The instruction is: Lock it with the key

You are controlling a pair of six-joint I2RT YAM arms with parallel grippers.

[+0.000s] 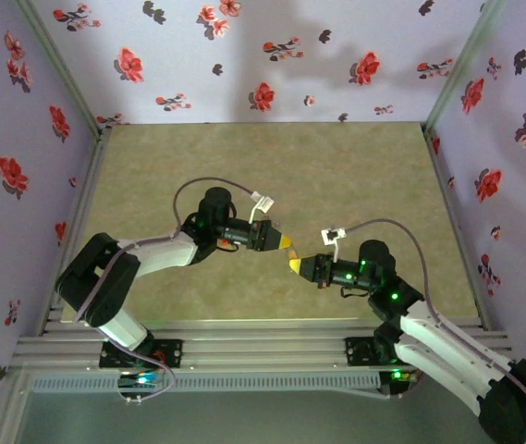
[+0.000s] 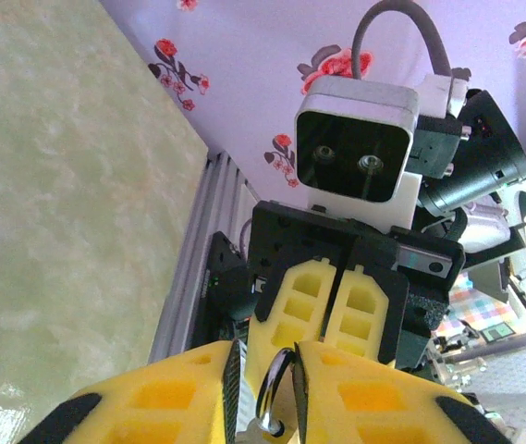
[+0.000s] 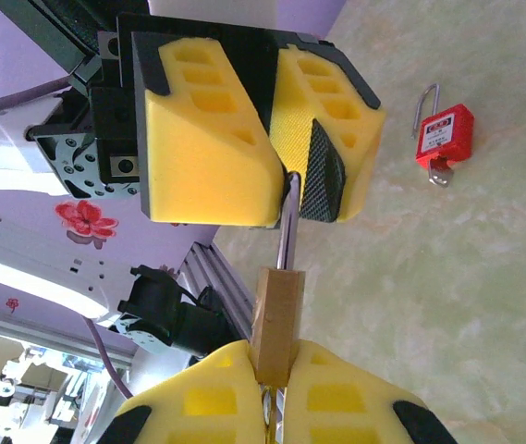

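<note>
Brass padlock (image 3: 276, 319) is my reference: my right tool (image 3: 276, 365) grips the key in its body and my left tool (image 3: 288, 199) is part open around its silver shackle (image 3: 287, 240), above the surface (image 3: 447, 305). Well apart from it lies a red padlock (image 3: 446, 137), a small grey piece (image 3: 440, 174) touching its base; whether that is a key I cannot tell. I judge the locking begun: my right tool has the key.

The brass padlock (image 3: 276, 314) is matt yellowish metal with a shiny steel shackle (image 3: 287, 236). The red padlock (image 3: 447, 131) looks glossy plastic. Finger pads (image 3: 202, 139) are smooth yellow plastic with hollows; the table (image 3: 484, 305) is somewhat glossy.
</note>
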